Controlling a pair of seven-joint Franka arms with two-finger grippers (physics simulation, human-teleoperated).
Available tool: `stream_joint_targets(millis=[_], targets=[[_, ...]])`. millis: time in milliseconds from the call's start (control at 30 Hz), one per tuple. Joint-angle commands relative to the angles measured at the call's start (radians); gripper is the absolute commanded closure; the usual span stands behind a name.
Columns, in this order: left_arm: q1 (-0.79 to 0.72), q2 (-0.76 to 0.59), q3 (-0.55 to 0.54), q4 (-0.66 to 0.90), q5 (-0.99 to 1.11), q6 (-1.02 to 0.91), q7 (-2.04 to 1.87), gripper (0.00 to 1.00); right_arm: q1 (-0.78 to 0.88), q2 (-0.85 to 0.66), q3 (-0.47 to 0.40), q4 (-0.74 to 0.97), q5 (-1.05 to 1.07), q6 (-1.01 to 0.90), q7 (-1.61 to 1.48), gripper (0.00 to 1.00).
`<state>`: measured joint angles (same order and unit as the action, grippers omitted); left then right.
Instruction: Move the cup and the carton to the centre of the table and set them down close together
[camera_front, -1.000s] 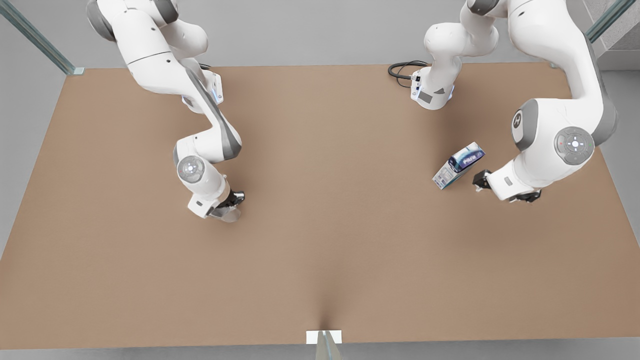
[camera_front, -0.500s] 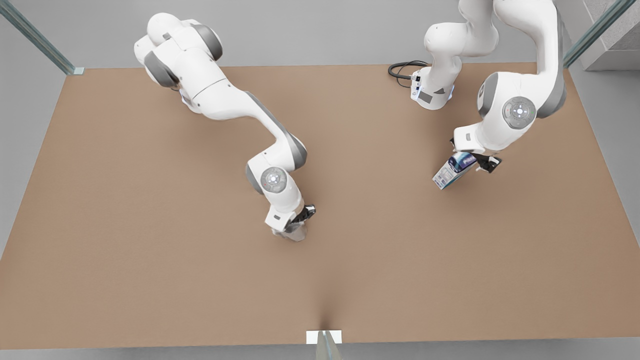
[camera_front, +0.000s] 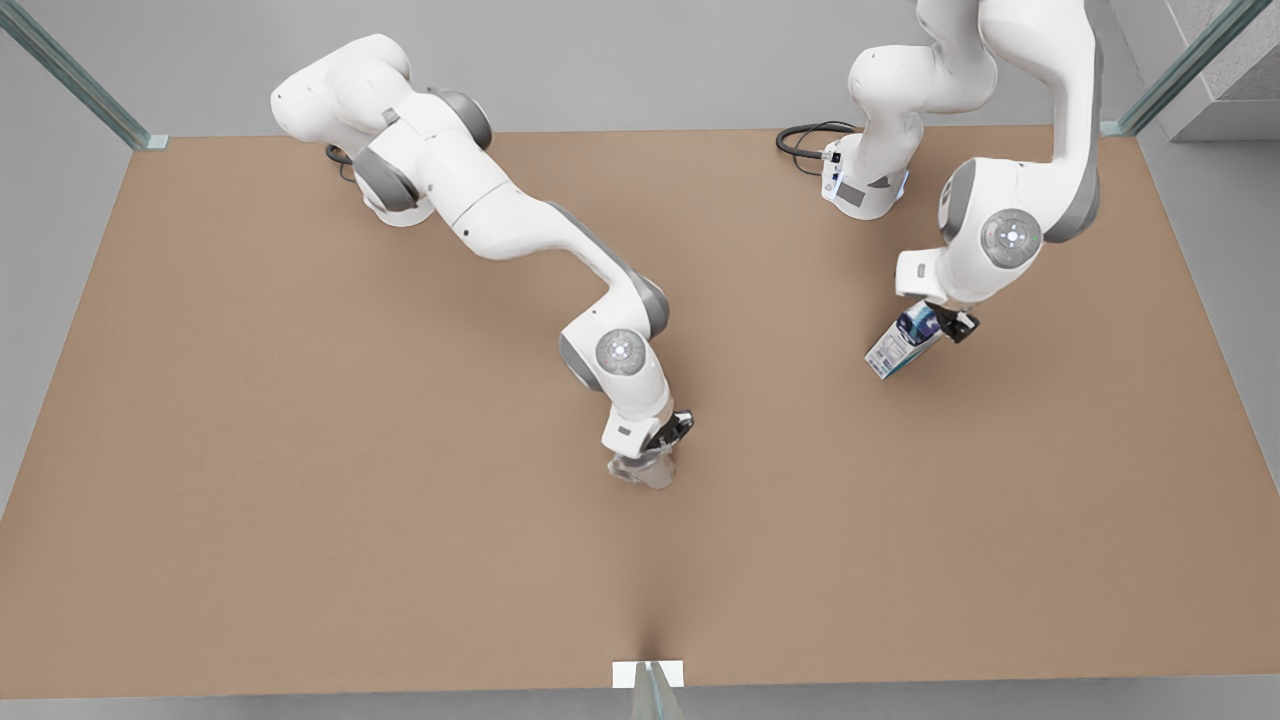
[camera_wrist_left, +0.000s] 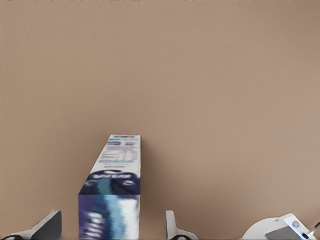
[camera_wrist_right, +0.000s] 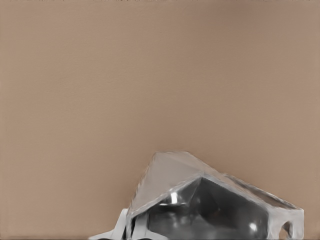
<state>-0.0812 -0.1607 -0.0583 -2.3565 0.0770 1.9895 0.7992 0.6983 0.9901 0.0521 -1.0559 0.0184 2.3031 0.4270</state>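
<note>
Both end effectors engaged: right (camera_front: 655, 452) pinches cup (camera_front: 643, 468); left (camera_front: 940, 322), spread, straddles carton (camera_front: 903, 344).

The carton (camera_wrist_left: 116, 187) carries print, but none of it can be read

A black cable (camera_front: 806, 140) lies coiled in a loop at the far edge of the surface, toward the front view's right. A small white bracket (camera_front: 647, 674) sits at the middle of the near edge, with a slim glassy post (camera_front: 652, 697) rising from it toward the camera. Two more teal-tinted glass struts slant in from the far corners, one at the front view's left (camera_front: 70, 72) and one at its right (camera_front: 1180, 62). Plain grey floor (camera_front: 640, 65) lies beyond the far edge. A pale grey block (camera_front: 1215, 70) stands in the upper right corner.
</note>
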Motion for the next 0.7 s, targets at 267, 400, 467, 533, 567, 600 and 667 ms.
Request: stream_joint_targets(millis=[267,400,467,533,567,600,667], targets=[[0.0,0.001,0.002,-0.037,0.012,0.068,0.002,0.0,0.017,-0.038,-0.023,-0.038,0.005,0.041,0.006,0.0],[0.0,0.003,0.009,-0.037,0.035,0.071,0.017,0.0,0.001,-0.145,-0.025,-0.124,0.008,0.032,0.01,0.0],[0.0,0.012,0.029,-0.037,0.035,0.069,0.034,0.0,-0.062,-0.303,-0.032,-0.279,-0.006,0.026,0.009,0.0],[0.0,0.024,0.031,-0.037,0.035,0.083,0.034,0.0,-0.143,-0.465,-0.035,-0.391,-0.011,-0.117,0.004,0.0],[0.0,0.032,0.031,-0.037,0.035,0.084,0.034,0.0,-0.178,-0.542,-0.057,-0.407,-0.011,-0.23,-0.046,0.0],[0.0,0.039,0.031,-0.037,0.035,0.086,0.034,0.0,-0.218,-0.607,-0.086,-0.411,-0.011,-0.344,-0.059,0.0],[0.001,0.056,0.031,-0.037,0.035,0.106,0.034,0.0,-0.325,-0.705,-0.098,-0.5,-0.008,-0.367,-0.102,0.0]])
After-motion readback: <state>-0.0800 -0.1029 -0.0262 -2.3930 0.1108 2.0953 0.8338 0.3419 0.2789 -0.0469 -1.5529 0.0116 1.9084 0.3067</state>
